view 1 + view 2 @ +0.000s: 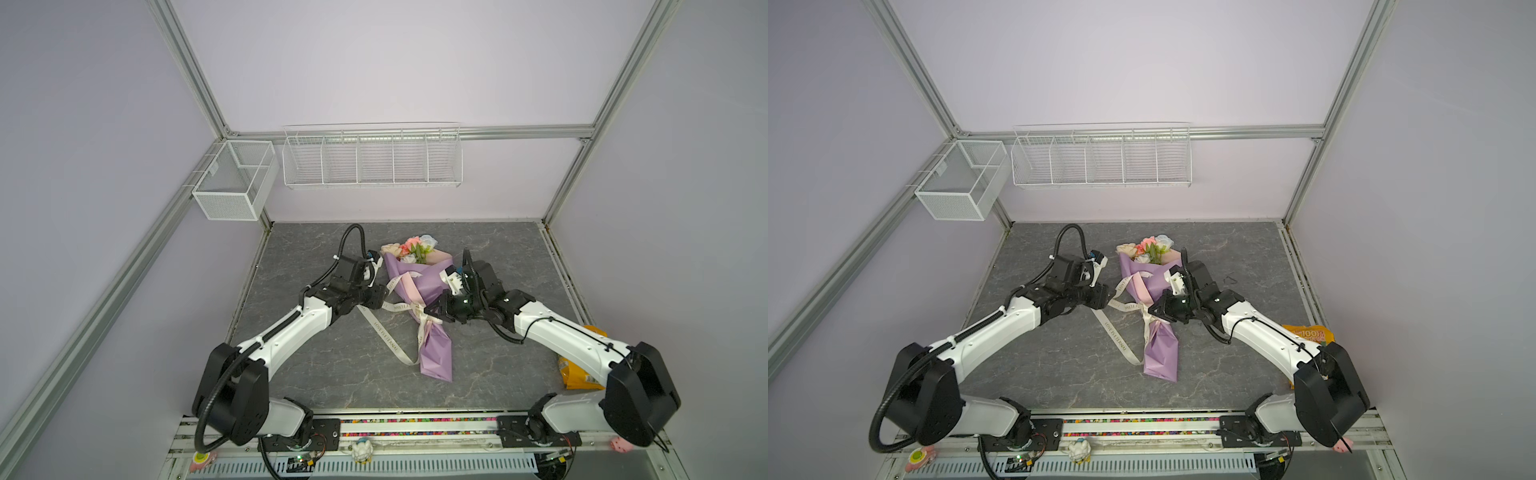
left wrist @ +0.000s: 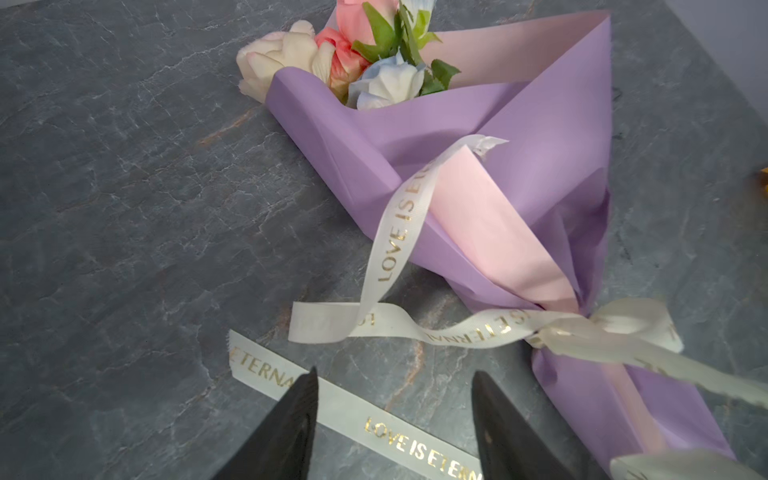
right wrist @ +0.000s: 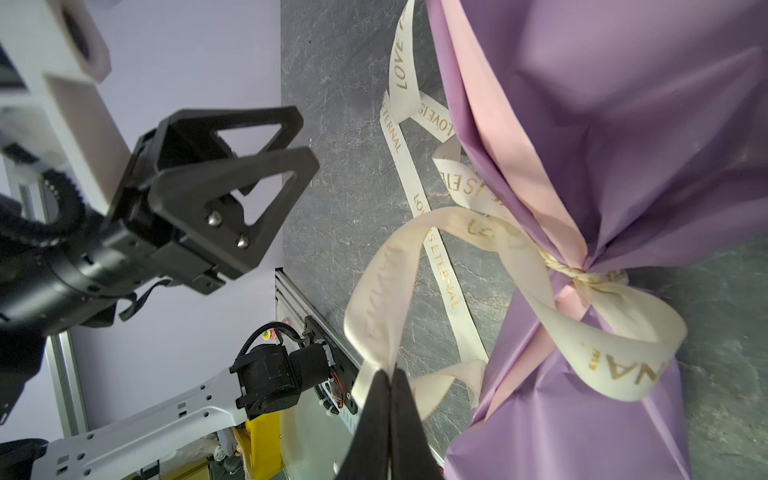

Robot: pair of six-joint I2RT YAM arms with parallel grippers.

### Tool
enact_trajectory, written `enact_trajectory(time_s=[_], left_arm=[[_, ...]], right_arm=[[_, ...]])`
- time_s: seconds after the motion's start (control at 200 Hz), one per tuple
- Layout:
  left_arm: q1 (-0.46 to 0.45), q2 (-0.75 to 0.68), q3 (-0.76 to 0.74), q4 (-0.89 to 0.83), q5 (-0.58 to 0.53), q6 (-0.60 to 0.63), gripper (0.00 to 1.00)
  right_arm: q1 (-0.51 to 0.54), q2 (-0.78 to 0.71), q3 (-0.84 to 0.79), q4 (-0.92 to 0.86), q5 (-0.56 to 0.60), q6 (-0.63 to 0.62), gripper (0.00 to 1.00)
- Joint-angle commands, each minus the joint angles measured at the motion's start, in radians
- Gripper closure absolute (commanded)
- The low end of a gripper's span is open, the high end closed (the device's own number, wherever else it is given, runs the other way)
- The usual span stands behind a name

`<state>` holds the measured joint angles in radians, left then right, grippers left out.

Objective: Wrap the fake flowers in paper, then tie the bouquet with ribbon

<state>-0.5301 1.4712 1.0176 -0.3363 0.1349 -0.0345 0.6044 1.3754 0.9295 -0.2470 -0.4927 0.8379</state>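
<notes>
Fingers of the right gripper (image 3: 390,374) are pressed together on a loop (image 3: 374,291) of the cream ribbon (image 2: 399,232), drawing it out sideways from the knot (image 3: 582,274). That pull looks meant to keep the binding snug while the bow is shaped.

The left gripper (image 2: 395,374) has its fingers spread and pinches nothing. It hovers low over a flat tail (image 2: 353,411) of the same ribbon lying on the worktop (image 1: 332,374). I judge it is placed there to be ready for the tail or the other loop.

The bouquet (image 1: 419,282) lies on the worktop between the two arms, with its flower heads toward the back wall and its paper foot toward the robot's base. Lying flat, it leaves the narrow waist of the paper reachable from both sides. The ribbon is already cinched around that waist, and the paper puckers there.

The binding seems largely done. What remains is probably tightening and tidying the bow. Too hard a tug from the right side could drag the light bundle across the worktop.
</notes>
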Motion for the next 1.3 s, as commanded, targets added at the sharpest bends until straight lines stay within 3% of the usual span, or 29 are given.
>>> enact_trajectory(time_s=[0.0,0.185,0.34,0.55,0.63,0.905,1.045,1.175,1.295], left_arm=[[0.005,0.11,0.106,-0.061,-0.02,0.088,0.41],[0.008,0.293,0.254,-0.131,0.052,0.116,0.45],[0.013,0.368,0.288,-0.119,0.094,0.105,0.52],[0.016,0.374,0.335,-0.215,0.11,0.113,0.91],[0.016,0.326,0.314,-0.234,0.101,0.103,1.0],[0.016,0.11,0.16,-0.284,0.037,0.026,1.0],[0.005,-0.019,0.142,-0.349,0.162,0.039,1.0],[-0.081,-0.221,0.122,-0.397,0.155,0.079,1.0],[-0.211,-0.393,0.059,-0.288,0.201,0.069,1.0]], right_arm=[[0.0,0.004,0.022,0.001,0.011,0.006,0.94],[0.0,0.022,0.031,-0.006,0.011,0.005,0.94],[0.0,0.028,0.032,-0.011,0.014,0.005,0.94],[-0.001,0.029,0.039,-0.033,0.029,-0.002,0.94],[0.0,0.032,0.039,-0.04,0.043,0.0,0.94],[-0.001,0.038,0.036,-0.043,0.074,0.01,0.94],[-0.006,0.045,0.05,-0.039,0.085,0.01,0.94],[-0.016,0.052,0.065,-0.033,0.091,0.021,0.94],[-0.039,0.059,0.068,-0.023,0.076,0.026,0.94]])
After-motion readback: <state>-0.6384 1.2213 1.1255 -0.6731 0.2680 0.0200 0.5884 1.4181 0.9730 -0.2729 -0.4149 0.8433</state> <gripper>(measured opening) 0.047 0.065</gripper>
